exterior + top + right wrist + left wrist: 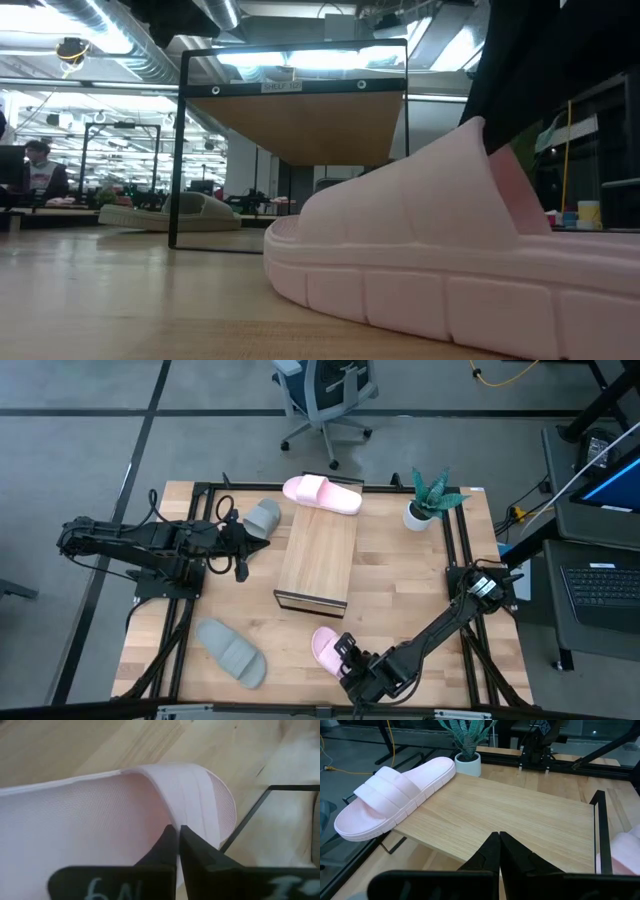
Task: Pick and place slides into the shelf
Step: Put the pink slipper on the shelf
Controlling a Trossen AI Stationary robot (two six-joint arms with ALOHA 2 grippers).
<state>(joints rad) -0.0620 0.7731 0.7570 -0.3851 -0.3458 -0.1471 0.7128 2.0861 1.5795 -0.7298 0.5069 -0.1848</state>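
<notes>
Pink slide (326, 647) lies on the worktop (400, 575) just off the shelf's (318, 560) near end. Right gripper (352, 658) is pinching its strap, evidently to lift it. Left gripper (243, 547), pressed together and empty, waits beside the shelf.

Overhead and table-level cameras share the shelf (316, 560), 2 wrist cameras close.

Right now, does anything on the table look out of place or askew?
Yes: the pink slide on the shelf sits at its far end, overhanging the edge. The right gripper is shut on the other pink slide; two grey-green slides lie off the shelf.
</notes>
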